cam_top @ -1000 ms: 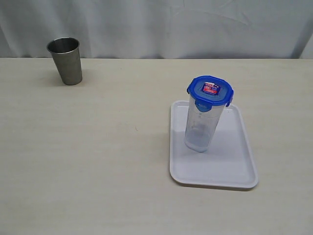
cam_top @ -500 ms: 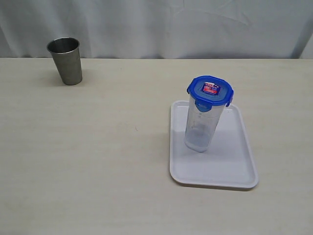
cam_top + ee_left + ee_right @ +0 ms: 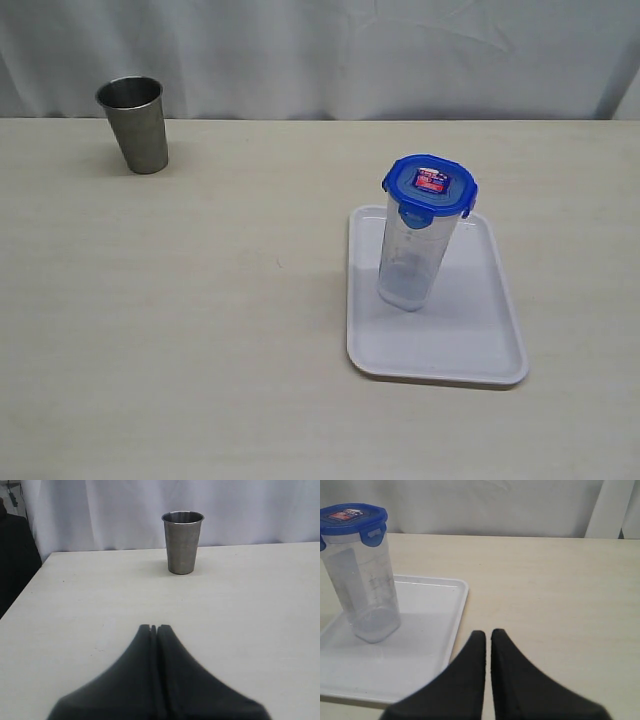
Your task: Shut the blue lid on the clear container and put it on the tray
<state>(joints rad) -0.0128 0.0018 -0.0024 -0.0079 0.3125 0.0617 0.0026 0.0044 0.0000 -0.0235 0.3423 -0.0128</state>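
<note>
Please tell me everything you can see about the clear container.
The clear container is a tall, narrow canister of see-through plastic with faint markings on its side; it looks empty. It stands upright on the white tray, in its left half in the exterior view. The blue lid sits on top, visible flaps folded down. Nothing else touches it.

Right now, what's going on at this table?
Nothing is being handled. The clear container stands upright on the tray with the blue lid on top of it. The left gripper and right gripper are both shut, empty and touching nothing. A steel cup stands apart on the table, off the tray.
</note>
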